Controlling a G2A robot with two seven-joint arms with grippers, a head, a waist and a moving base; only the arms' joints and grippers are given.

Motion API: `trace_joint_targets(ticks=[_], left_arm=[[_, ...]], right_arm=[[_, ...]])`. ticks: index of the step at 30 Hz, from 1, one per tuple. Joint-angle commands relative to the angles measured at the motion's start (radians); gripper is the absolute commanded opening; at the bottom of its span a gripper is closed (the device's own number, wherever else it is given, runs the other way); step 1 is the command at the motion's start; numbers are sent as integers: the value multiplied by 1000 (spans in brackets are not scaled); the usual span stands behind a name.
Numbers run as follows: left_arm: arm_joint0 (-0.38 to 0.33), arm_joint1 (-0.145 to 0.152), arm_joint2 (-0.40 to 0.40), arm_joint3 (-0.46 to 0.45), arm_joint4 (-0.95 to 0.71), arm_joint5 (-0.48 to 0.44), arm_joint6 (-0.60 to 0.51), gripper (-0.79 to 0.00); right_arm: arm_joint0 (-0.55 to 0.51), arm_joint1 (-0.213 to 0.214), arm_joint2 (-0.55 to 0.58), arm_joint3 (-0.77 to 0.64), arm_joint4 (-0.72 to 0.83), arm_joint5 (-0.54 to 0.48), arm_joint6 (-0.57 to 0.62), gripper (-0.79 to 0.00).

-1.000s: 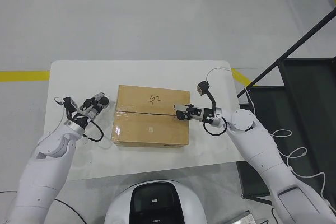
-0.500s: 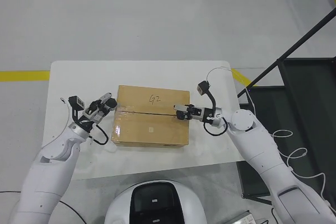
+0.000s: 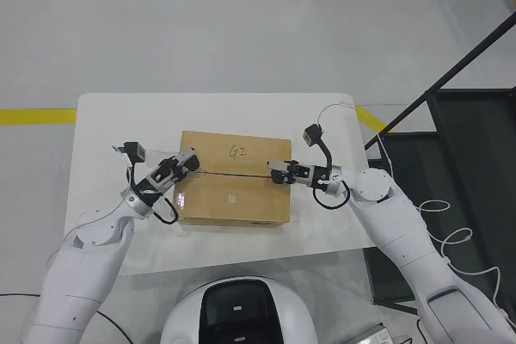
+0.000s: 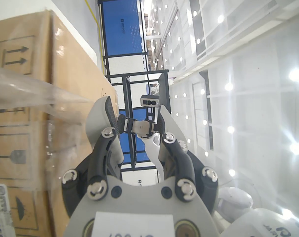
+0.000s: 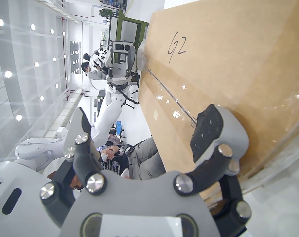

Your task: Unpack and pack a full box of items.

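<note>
the left gripper (image 4: 134, 118) is open, its two fingers apart with nothing between them. it sits at the left end of the cardboard box (image 3: 232, 193), at the top edge where the centre seam (image 3: 232, 173) runs out. in the left wrist view its lower finger (image 4: 102, 114) lies close over the box top. a strip of clear tape (image 4: 36, 89) reaches from the box's end face up to that finger. whether the two touch i cannot tell.

the right gripper (image 5: 144, 129) is open too, spread wide and holding nothing. it is at the opposite, right end of the same seam. one ribbed pad (image 5: 207, 134) is down at the box top, just beside the seam, and the other finger stands well clear above the box.

the box is closed, its flaps meeting along the seam, with glossy tape over the join. it lies flat near the middle of the white table (image 3: 120, 120), long side across, between the two grippers. a handwritten mark (image 3: 238, 153) sits on the far flap, and printed handling symbols (image 4: 13, 55) show on the left end face. beyond the table's right edge stands a black metal rack (image 3: 473, 129), and a yellow line (image 3: 26, 115) runs along the floor to the left.
</note>
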Motion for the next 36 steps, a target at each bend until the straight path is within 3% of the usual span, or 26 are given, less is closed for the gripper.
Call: trace_joint_targets(ticks=[1, 5, 7, 13, 16, 19, 21, 27, 36], left_arm=[[14, 1, -8, -17, 5, -55, -6, -428], [41, 2, -36, -35, -24, -135, 0, -440], [54, 3, -62, -36, -61, -166, 19, -505], [89, 10, -159, -9, -162, -181, 72, -477], [107, 15, -198, 9, -188, -149, 63, -394], [119, 20, -218, 22, -214, -89, 19, -99], [123, 23, -218, 32, -224, -40, -30, 0], [101, 24, -207, 117, -270, 59, -144, 0], [9, 10, -155, 256, -253, 47, -187, 0]], right_arm=[[0, 0, 0, -1, -1, -1, -1, 0], [1, -1, -2, -1, -3, 1, -1, 0], [2, -2, -3, -1, -5, 2, -2, 0], [4, -3, -5, -4, -8, 5, -2, 0], [5, -3, -4, -4, -8, 7, -3, 0], [6, -4, -5, -6, -9, 7, -3, 0], [6, -4, -6, -8, -10, 9, -2, 0], [11, -6, -11, -8, -8, 9, -1, 0], [19, -7, -8, 4, -4, 2, 8, 0]])
